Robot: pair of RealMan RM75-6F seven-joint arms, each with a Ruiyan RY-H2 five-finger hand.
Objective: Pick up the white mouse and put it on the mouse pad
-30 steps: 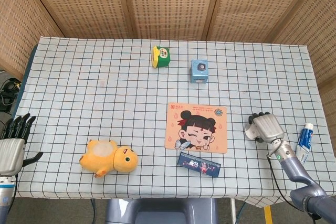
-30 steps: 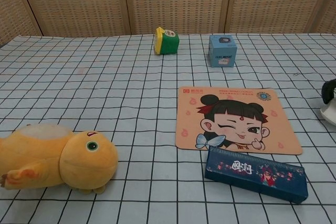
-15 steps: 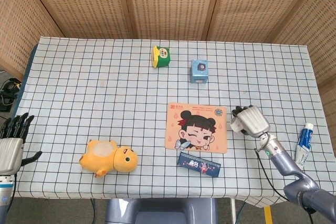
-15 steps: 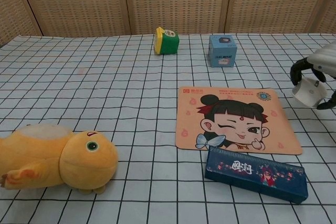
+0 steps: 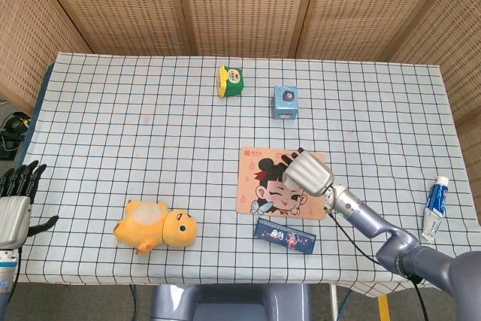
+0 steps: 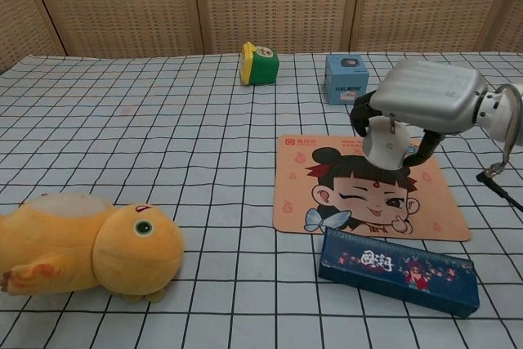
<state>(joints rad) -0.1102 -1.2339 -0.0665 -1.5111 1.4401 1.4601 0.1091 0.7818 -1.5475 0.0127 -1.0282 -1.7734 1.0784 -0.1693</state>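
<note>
Right of centre in the chest view, my right hand (image 6: 421, 104) hangs over the mouse pad (image 6: 369, 186) with the white mouse (image 6: 386, 141) clasped beneath it, dark fingers (image 6: 360, 114) curled round the mouse's sides; the mouse looks to be off the pad's surface, above the cartoon face's hair, though I cannot tell how much air lies under it; in the head view the same hand (image 5: 307, 171) covers the mouse altogether and sits over the right half of the pad (image 5: 263, 186), which lies just below the middle of the frame. By my reckoning the pick-up is done and the carry is done too, since the mouse is already above its target; what is left is to lower it until it rests flat on the pad, loosen my fingers, and lift away without dragging it off. At the lower left edge of the head view my left hand (image 5: 15, 201) waits off the table's edge, fingers apart and holding nothing; it has no part in this. A dark blue box (image 6: 398, 270) lies just below the pad's lower edge, so I should keep the descent straight down.
</note>
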